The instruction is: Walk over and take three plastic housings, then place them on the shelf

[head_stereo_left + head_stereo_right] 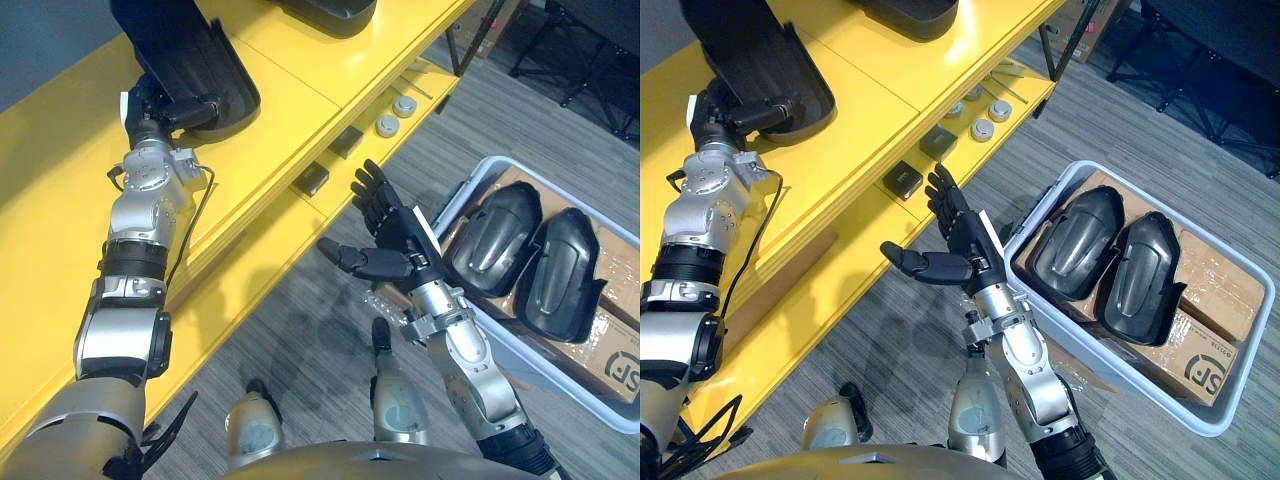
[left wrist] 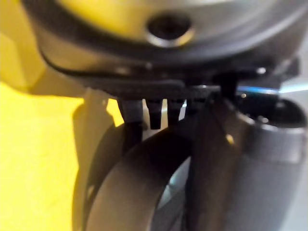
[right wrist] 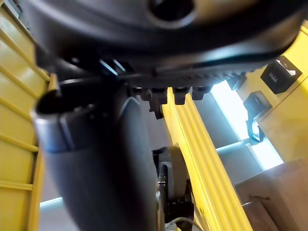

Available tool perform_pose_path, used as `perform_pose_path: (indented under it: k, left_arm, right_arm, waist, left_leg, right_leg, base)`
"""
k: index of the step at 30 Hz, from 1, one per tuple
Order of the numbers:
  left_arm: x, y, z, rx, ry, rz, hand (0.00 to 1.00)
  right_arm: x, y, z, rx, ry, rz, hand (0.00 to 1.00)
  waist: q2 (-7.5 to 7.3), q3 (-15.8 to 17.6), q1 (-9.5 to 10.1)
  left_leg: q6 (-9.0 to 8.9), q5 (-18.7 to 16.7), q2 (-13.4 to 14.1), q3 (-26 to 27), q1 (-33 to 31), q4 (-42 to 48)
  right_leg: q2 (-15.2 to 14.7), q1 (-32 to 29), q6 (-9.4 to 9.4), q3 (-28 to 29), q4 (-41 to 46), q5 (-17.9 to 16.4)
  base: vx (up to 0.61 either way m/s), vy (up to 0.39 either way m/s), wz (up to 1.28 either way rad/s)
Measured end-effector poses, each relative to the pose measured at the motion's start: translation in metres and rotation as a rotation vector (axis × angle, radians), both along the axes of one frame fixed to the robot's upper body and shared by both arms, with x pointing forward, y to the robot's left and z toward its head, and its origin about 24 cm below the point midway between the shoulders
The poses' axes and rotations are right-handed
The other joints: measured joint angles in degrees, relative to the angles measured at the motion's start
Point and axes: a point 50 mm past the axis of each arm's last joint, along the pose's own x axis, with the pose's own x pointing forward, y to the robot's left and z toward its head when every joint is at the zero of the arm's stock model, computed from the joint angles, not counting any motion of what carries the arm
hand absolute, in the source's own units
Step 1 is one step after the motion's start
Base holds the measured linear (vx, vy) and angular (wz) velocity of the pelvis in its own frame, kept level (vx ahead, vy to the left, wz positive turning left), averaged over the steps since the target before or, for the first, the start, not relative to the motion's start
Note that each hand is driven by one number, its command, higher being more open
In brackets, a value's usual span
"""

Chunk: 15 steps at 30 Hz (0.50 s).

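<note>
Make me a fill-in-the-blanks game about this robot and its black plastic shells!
1. The grey bin on the floor holds ___ black housings.
2. The left robot hand grips another housing that lies on the ___ shelf.
3. The right robot hand is wide ___, holding nothing.

Missing words: two; yellow; open.

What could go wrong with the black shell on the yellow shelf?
The left robot hand grips the housing only at its near end, so it might drag it along the shelf when pulling away. The open right robot hand hangs close to the small parts on the lower ledge and could knock them off.
</note>
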Motion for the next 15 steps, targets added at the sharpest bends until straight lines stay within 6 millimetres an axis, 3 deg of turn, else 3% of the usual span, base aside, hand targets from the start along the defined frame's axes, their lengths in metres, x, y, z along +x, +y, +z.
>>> perform_pose_path:
  k: [12,15]
  left_arm:
    - [-0.0019,0.0059,-0.0089,0.004,0.035,-0.004,1.00]
    - [-0.0028,0.0086,-0.0100,0.074,0.063,0.041,1.00]
  right_arm:
    - [-0.0006,-0.0017,-0.0033,-0.033,0.021,0.014,1.00]
    - [-0.0017,0.0001,-0.0044,-0.033,0.026,0.022,1.00]
  waist:
    - [0.39,-0.13,-0.10]
    - [0.75,-0.33,-0.20]
  left_leg:
    - [-0.11,0.23,-0.03,-0.01,1.04,-0.59]
    - [-0.11,0.24,-0.02,-0.01,1.19,-0.59]
  right_leg:
    - [0.09,0.74,0.52,0.00,0.00,0.34]
    - [0.09,0.87,0.54,0.01,0.00,0.35]
  base:
    - [-0.01,-0.003,0.00]
    - [0.00,0.000,0.00]
